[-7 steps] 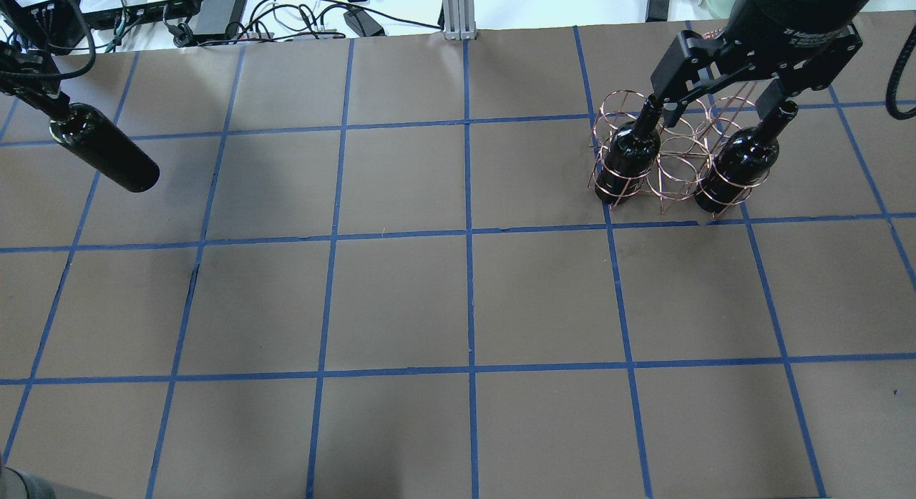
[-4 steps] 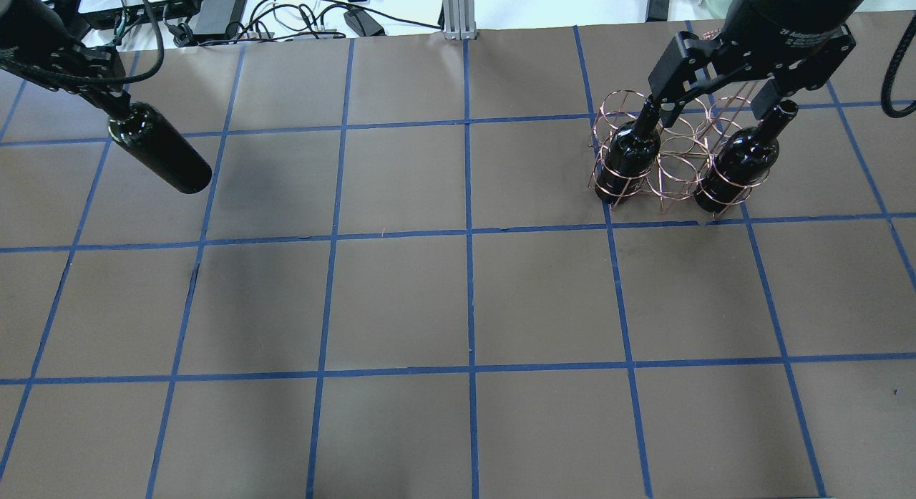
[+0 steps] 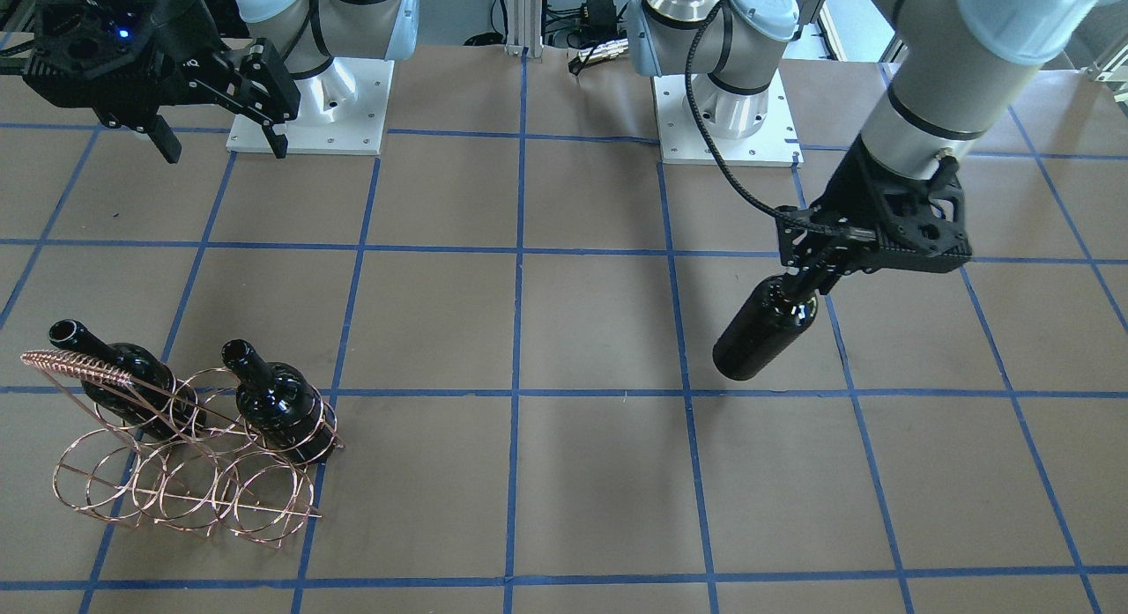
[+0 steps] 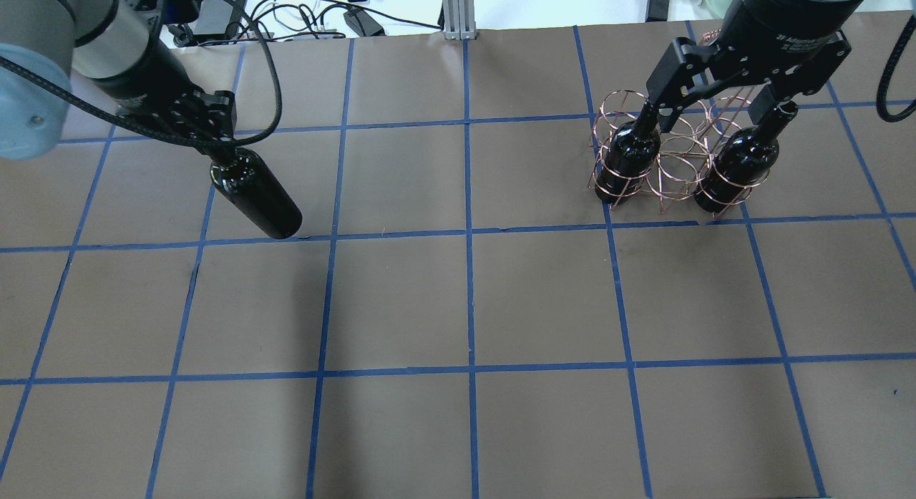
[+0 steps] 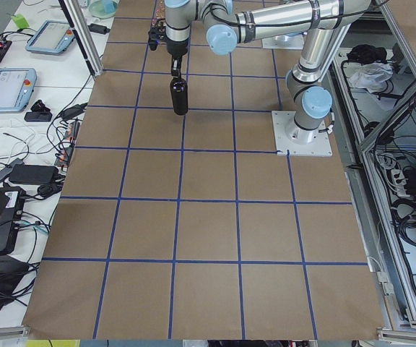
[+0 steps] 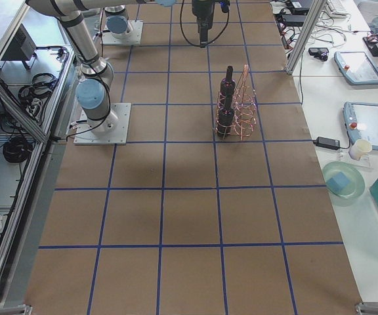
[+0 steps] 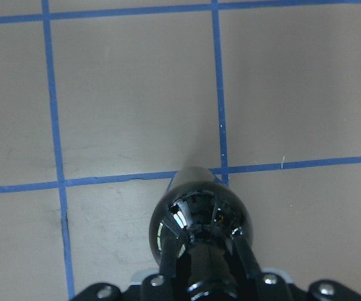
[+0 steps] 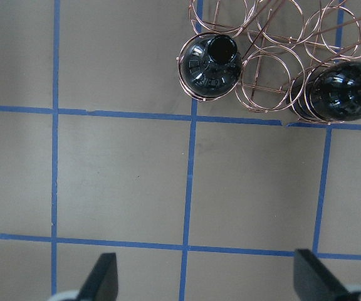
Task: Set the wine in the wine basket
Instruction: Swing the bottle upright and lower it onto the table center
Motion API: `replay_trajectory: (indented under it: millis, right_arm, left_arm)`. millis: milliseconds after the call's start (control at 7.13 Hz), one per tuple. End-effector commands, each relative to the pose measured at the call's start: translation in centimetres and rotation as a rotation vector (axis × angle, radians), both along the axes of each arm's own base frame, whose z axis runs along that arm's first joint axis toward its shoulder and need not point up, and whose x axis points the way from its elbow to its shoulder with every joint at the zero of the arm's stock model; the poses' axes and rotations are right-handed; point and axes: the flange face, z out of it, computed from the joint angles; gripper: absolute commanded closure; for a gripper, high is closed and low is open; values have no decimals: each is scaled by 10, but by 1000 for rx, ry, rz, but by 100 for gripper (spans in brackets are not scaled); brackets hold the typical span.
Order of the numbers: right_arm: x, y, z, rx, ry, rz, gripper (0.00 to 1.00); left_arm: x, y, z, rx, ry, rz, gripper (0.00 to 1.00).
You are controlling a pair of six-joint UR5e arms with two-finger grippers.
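Observation:
My left gripper (image 4: 218, 154) is shut on the neck of a dark glass wine bottle (image 4: 256, 200), which hangs nearly upright above the table's left part; it also shows in the front view (image 3: 765, 332) and the left wrist view (image 7: 199, 216). The copper wire wine basket (image 4: 677, 168) stands at the far right and holds two look-alike bottles, one (image 4: 630, 152) in its left end ring and one (image 4: 741, 162) in its right end ring. The ring between them is empty. My right gripper (image 4: 719, 107) is open and empty, up above the basket (image 8: 265, 69).
Cables, power bricks and an aluminium post (image 4: 456, 12) line the far table edge. The two arm bases (image 3: 308, 94) stand on white plates at the robot's side. Brown table with a blue tape grid (image 4: 469, 234) lies between the bottle and the basket.
My left arm has carried the held bottle to the right, from the table's left edge toward the middle. My right gripper has stayed open above the basket, nearly still.

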Motion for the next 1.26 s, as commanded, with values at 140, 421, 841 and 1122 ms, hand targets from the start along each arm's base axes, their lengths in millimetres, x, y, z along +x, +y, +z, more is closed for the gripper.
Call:
replay_trajectory:
  millis: [140, 421, 841, 1122]
  right_arm:
    - [0, 1, 1, 0, -1, 0, 0]
    - [0, 0, 1, -6, 0, 0, 0]
    - [0, -1, 0, -5, 0, 0, 0]
    - [2, 0, 0, -7, -3, 4, 0]
  left_arm:
    - [-48, 47, -38, 91, 7, -37, 100]
    - [-53, 64, -51, 117, 4, -47, 100]
    - [-63, 79, -65, 187, 2, -65, 100]
    - [-71, 80, -67, 194, 2, -81, 100]
